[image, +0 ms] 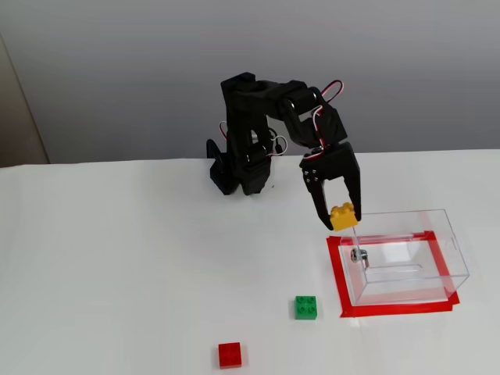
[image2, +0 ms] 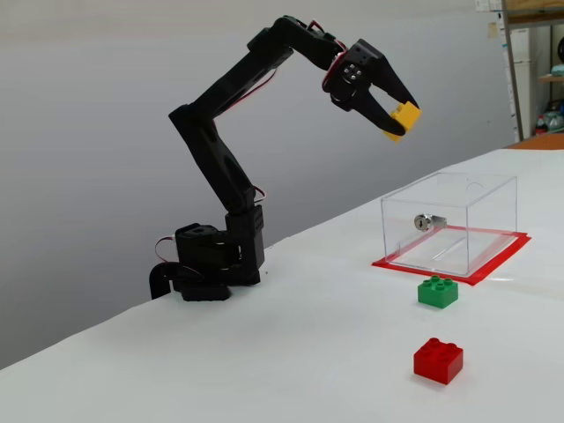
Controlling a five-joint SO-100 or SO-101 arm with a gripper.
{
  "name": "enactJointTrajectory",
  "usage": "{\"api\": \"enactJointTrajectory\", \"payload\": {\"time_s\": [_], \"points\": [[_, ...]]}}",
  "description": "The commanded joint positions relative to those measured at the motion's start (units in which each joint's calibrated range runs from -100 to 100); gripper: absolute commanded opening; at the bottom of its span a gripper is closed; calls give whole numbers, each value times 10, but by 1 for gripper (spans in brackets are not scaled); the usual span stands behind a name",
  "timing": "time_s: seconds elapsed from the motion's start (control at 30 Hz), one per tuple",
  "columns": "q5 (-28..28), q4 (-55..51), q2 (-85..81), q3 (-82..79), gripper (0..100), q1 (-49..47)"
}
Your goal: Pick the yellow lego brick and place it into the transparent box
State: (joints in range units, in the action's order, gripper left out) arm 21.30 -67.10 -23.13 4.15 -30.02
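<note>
Claw: the claw is clamped on the yellow lego brick, 1 black finger on each side of it; in a fixed view the same claw points down with the brick at its tips.
Yellow brick: up in the air, well clear of the bench; from the side it hangs high above the near-left end of the transparent box, and from above it sits just over that box's left wall.
Arm: the black arm reaches up from its base and bends over toward the box.
Transparent box: it stands upright on the bench inside a red tape frame, with a small metal fitting showing on 1 wall; I see nothing else inside.
Green brick: the green brick lies on the bench just in front of the tape frame, near the box.
Red brick: the red brick lies farther out on the bench, apart from the green one.
</note>
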Motion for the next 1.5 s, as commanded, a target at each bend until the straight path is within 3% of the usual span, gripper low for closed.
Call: {"api": "enactJointTrajectory", "payload": {"time_s": [0.0,0.13,0.63,1.2,1.47], "points": [[-42,57,17,6,10,-45],[-72,110,49,6,11,-91],[-73,229,188,6,11,-216],[-72,235,221,6,11,-252],[-105,235,213,6,31,-251]]}}
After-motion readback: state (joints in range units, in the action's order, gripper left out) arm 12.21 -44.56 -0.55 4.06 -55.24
